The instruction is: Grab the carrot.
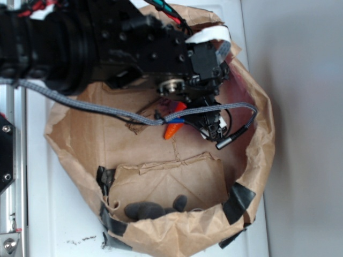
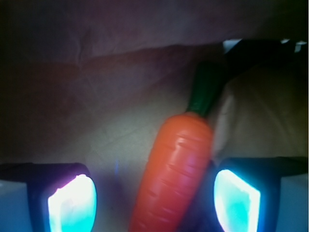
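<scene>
In the exterior view, the black arm is seen reaching from the upper left into a crumpled brown paper bag (image 1: 257,176) whose rolled rim is patched with black tape. The gripper (image 1: 185,115) is lowered to a little above the bag's floor, toward the right wall, and the carrot (image 1: 174,127) shows only as a short orange piece below the wrist, crossed by a grey braided cable (image 1: 107,108). Most of the carrot is hidden by the gripper body, so the state of the jaws cannot be judged from here. A few dark rounded lumps (image 1: 153,209) lie at the near wall of the bag, well apart from the gripper (what they are cannot be made out).

In the wrist view, the gripper (image 2: 154,200) is shown spread wide, with the two glowing pads (image 2: 72,205) low at either side of the frame. The carrot (image 2: 176,164) lies between them on the brown paper, its long axis running up the frame and leaning slightly right, with the dark green stem end farthest from the camera. It sits off-centre, just beside the right pad and clearly apart from the left one; whether it touches the right pad cannot be told. The closing line is thus crossed by the carrot's body, so a squeeze across its width appears to be set up, though contact would likely be made on the right side first.
</scene>
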You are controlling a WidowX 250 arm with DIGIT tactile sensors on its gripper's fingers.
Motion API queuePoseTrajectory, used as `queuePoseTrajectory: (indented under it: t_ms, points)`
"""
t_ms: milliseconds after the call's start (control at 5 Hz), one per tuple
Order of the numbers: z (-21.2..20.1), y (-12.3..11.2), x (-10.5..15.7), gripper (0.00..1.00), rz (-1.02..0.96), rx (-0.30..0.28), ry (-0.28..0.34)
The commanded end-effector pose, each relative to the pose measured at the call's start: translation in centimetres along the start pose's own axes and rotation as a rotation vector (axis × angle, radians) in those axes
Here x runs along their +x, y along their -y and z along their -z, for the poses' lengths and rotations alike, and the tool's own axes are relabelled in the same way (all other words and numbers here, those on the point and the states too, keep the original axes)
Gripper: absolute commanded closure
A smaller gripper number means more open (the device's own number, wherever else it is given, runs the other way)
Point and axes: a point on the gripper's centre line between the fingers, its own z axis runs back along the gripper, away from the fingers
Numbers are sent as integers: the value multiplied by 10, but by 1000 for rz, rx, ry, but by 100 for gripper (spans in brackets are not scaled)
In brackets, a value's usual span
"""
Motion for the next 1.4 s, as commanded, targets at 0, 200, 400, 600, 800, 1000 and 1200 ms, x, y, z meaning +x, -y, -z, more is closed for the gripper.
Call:
queuePoseTrajectory:
  t_ms: [0,200,400,600,800,1000,1200]
  points:
    - [9,-9,29,100,-39,82,111]
    - [-2,-10,25,100,-51,97,161]
    - [-16,-12,19,100,-60,91,183]
    - [-56,-14,10,100,-46,-5,189]
    - [-100,-19,2,100,-21,-116,164]
    - [-121,-24,-7,100,-32,-107,151]
    - [-123,-23,-14,100,12,-60,144]
